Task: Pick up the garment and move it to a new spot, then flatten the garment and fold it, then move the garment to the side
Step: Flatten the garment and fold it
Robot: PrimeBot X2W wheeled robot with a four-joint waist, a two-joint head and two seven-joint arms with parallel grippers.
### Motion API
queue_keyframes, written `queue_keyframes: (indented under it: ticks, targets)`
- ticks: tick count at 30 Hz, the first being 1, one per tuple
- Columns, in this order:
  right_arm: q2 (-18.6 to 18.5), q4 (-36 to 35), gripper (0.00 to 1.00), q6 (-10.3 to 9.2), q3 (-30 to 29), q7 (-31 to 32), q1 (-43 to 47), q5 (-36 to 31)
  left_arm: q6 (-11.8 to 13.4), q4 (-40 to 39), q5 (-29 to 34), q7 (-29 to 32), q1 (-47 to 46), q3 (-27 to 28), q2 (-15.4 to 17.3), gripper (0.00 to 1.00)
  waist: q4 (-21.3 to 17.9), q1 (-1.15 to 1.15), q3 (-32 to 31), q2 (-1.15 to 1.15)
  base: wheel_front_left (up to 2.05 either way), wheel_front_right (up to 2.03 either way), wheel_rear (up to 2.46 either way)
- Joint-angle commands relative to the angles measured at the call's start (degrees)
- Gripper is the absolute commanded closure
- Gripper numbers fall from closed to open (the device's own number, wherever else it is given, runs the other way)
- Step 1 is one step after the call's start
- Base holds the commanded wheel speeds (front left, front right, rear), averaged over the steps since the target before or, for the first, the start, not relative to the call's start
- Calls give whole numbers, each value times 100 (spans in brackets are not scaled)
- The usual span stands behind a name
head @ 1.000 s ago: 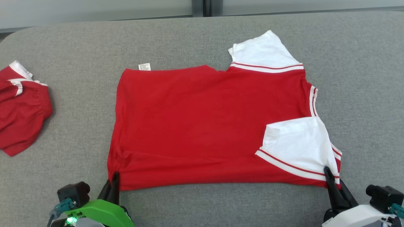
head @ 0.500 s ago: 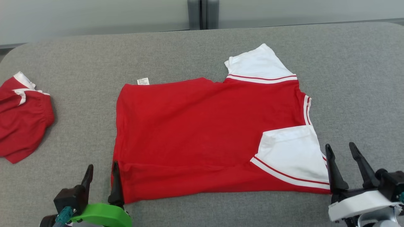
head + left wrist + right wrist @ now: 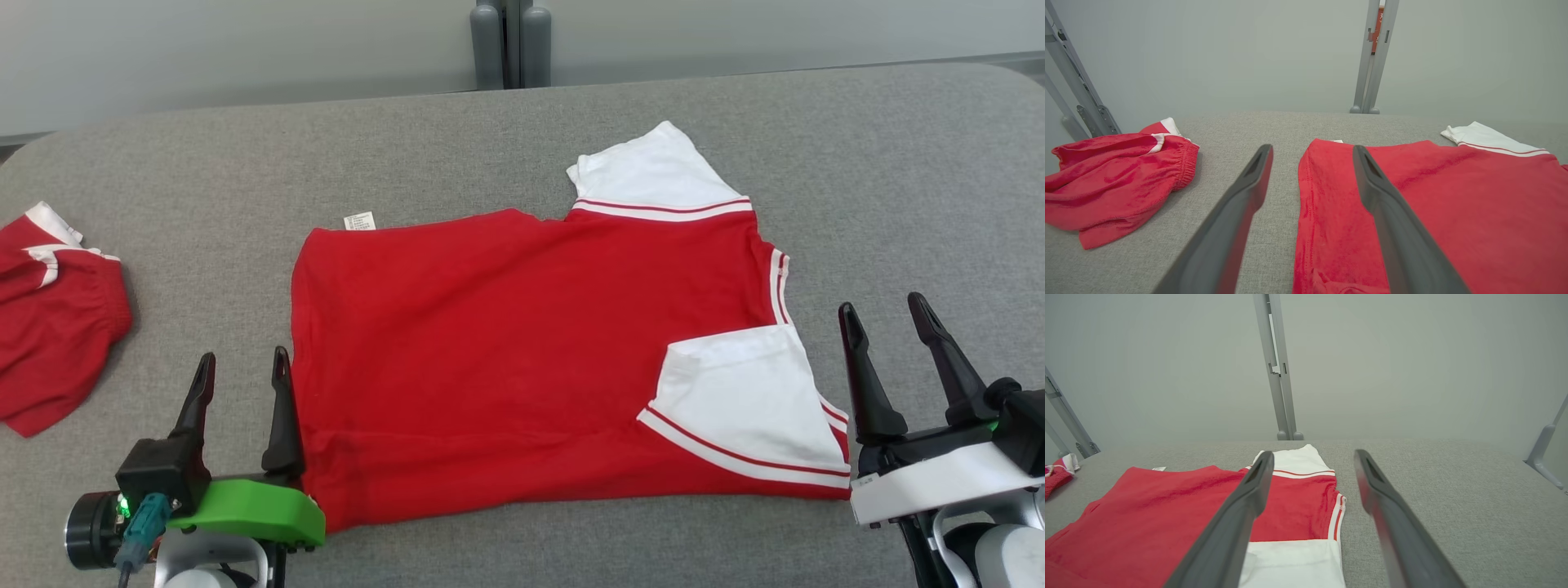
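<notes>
- Both hands have let go since 1 second ago: each was pinched shut on a near corner of the garment (image 3: pixel 506 351), and now your left hand (image 3: pixel 243 357) and right hand (image 3: pixel 882 304) stand wide open, holding nothing
- Your left hand straddles the garment's left edge by the near corner, half over red cloth and half over the bare grey surface (image 3: pixel 522 122)
- Your right hand sits just beside the garment's right edge, next to the near sleeve (image 3: pixel 735 400), which is white and folded in over the red body
- Your garment lies flat in the middle of the surface, neck end to your right, with the far sleeve (image 3: pixel 653 175) spread out past the far edge and a small label (image 3: pixel 359 220) poking out at the far left corner
- You have red shorts (image 3: pixel 57 335) crumpled at the left edge of the surface, well apart from the garment
</notes>
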Motion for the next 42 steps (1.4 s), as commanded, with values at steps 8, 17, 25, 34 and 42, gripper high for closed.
queue_keyframes:
  ticks: [8,17,25,34,42]
  targets:
    - [61,-164,0,-9,19,49,-113,75,-247,204,-219,913,-948,-63,240,0,-8,0,385,0,0,0,0]
    - [44,-173,0,-9,111,-2,-558,102,-1000,1269,-863,2381,-2940,-8,667,0,-284,0,1199,0,0,0,0]
    - [89,-35,0,-9,283,-181,-823,141,-1374,2480,-1534,3432,-3954,-91,924,0,-479,0,1620,0,0,0,0]
    - [126,106,0,-9,287,-313,-905,179,-1468,3039,-2094,3914,-4090,-215,1195,0,-515,0,1742,0,0,0,0]
    - [137,183,0,-9,297,-309,-963,214,-1458,3107,-2237,3796,-4076,-459,1330,55,-493,0,1763,0,0,0,0]
